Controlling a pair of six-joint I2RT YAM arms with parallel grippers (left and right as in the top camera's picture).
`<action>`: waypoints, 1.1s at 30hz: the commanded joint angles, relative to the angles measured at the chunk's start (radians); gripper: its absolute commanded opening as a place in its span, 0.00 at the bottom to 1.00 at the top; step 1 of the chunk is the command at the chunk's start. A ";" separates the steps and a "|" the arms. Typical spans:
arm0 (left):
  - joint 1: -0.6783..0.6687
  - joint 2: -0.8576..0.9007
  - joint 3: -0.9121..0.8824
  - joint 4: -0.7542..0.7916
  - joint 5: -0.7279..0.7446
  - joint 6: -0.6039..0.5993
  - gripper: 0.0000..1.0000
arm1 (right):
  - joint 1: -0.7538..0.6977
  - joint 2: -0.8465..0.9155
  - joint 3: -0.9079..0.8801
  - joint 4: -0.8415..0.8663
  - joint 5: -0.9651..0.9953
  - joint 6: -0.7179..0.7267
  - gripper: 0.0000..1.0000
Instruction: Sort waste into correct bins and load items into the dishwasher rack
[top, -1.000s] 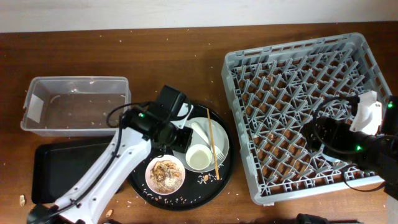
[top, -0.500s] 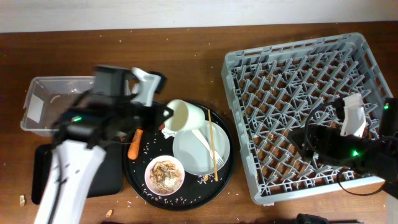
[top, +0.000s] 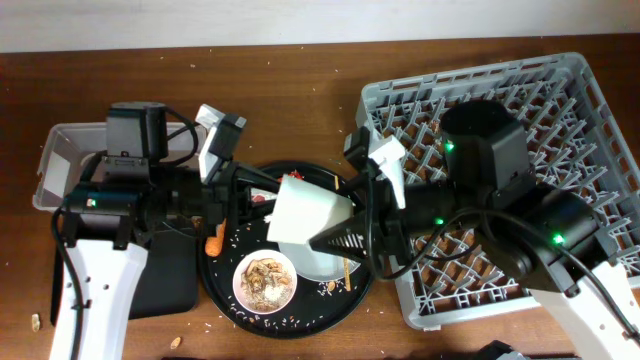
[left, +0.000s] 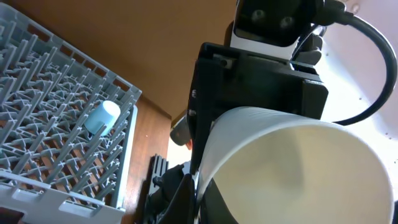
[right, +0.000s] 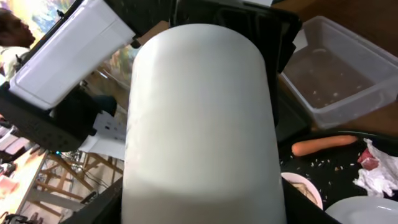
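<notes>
The small white cup (top: 305, 212) hangs on its side above the round black tray, between both grippers. My left gripper (top: 274, 190) pinches its rim, as the left wrist view shows (left: 199, 200), with the cup's inside (left: 298, 168) filling that view. My right gripper (top: 336, 236) has a finger against each side of the cup (right: 199, 112). The orange carrot (right: 323, 145), white tissue (right: 380, 173) and red wrapper (right: 370, 160) lie on the tray. The white bowl (top: 266, 279) holds brownish scraps. The plate (top: 322, 264) is partly hidden. A light blue cup (left: 102, 117) lies in the grey rack (top: 560, 90).
The clear tub (top: 60, 160) stands at the far left, with the flat black tray (top: 165, 285) in front of it. The round black tray (top: 225, 295) carries scattered rice and a wooden chopstick (top: 347, 270). The right arm reaches from the rack over the tray.
My right arm has swung left from over the rack to the cup and its fingers now flank it. My left gripper has lifted the cup much higher and tilted it.
</notes>
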 joint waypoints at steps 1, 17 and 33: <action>-0.006 -0.016 0.007 0.003 0.023 0.014 0.05 | 0.023 -0.004 0.006 0.003 0.068 -0.003 0.54; 0.001 -0.016 0.007 -0.029 -0.210 0.011 1.00 | -1.239 0.247 0.006 -0.441 0.946 0.302 0.52; -0.053 -0.026 -0.008 -0.214 -1.097 -0.050 0.82 | -0.882 -0.105 0.364 -0.639 0.721 0.224 0.99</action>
